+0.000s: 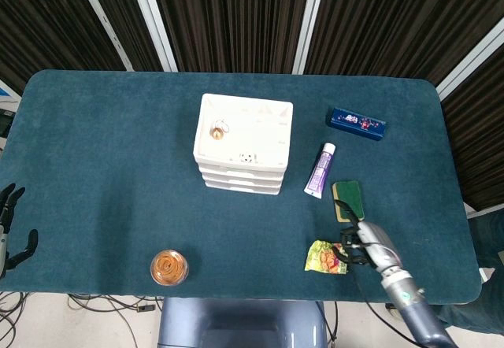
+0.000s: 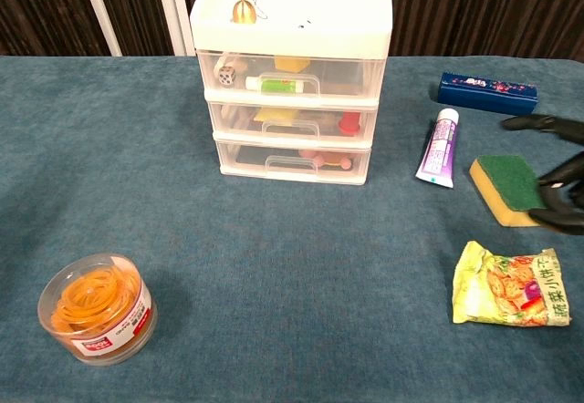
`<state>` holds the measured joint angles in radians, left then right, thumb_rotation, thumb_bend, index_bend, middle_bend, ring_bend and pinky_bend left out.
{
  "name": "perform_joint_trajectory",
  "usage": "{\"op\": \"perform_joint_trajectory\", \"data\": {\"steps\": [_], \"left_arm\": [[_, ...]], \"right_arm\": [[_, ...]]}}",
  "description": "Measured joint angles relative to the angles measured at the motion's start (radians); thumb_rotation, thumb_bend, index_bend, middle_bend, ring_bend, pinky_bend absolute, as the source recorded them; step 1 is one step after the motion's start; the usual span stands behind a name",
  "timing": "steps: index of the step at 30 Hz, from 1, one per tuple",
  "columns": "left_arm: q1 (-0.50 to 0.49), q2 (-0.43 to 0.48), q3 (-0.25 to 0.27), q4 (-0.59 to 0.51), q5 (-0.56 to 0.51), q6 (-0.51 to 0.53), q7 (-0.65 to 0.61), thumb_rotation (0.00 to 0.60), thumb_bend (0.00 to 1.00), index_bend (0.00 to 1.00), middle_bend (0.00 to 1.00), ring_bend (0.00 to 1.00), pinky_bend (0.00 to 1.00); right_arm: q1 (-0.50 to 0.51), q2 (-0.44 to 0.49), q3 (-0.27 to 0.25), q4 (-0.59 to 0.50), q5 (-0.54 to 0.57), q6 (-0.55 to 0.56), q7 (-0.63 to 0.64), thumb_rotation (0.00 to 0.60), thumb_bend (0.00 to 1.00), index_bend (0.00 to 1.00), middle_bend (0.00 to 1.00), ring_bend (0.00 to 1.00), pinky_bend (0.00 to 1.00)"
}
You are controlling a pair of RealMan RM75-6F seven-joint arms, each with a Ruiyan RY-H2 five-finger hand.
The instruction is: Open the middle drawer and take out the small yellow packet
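Drawers: white three-drawer unit (image 2: pixel 290 75) on the counter (image 1: pixel 102 143), all drawers shut.
Middle drawer (image 2: pixel 292 122): closed; a yellow packet (image 2: pixel 274 115) shows through its clear front.
Right hand (image 1: pixel 366 243): over the counter between sponge (image 2: pixel 513 188) and snack bag (image 2: pixel 509 284), fingers (image 2: pixel 557 189) spread, holding nothing.
Left hand (image 1: pixel 9 226): at the counter's left edge, fingers apart, empty.
Other: tube (image 2: pixel 438 147), blue case (image 2: pixel 486 93), tub of rubber bands (image 2: pixel 96 308).
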<state>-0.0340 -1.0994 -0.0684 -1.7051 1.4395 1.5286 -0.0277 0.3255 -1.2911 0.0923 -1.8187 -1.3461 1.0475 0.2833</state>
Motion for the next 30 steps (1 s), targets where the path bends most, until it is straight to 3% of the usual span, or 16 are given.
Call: {"op": "perform_joint_trajectory", "data": {"steps": [11,20,30], "left_arm": [[-0.001,0.006,-0.003,0.002,-0.013,-0.011,-0.019,0.6,0.46,0.04,0.02,0.0,0.0],[-0.002,0.006,-0.004,0.0,-0.015,-0.014,-0.02,0.6,0.46,0.04,0.02,0.0,0.0],[-0.001,0.009,-0.004,-0.003,-0.02,-0.02,-0.028,0.6,0.46,0.04,0.02,0.0,0.0]], "right_arm": [[0.078,-0.218,0.066,0.007,0.128,-0.047,-0.019,0.6,0.48,0.0,0.75,0.96,0.94],[0.114,-0.322,0.085,0.039,0.183,-0.043,-0.081,0.6,0.48,0.0,0.77,0.97,0.94],[0.189,-0.408,0.129,0.108,0.272,-0.115,-0.113,0.6,0.48,0.0,0.78,0.97,0.94]]}}
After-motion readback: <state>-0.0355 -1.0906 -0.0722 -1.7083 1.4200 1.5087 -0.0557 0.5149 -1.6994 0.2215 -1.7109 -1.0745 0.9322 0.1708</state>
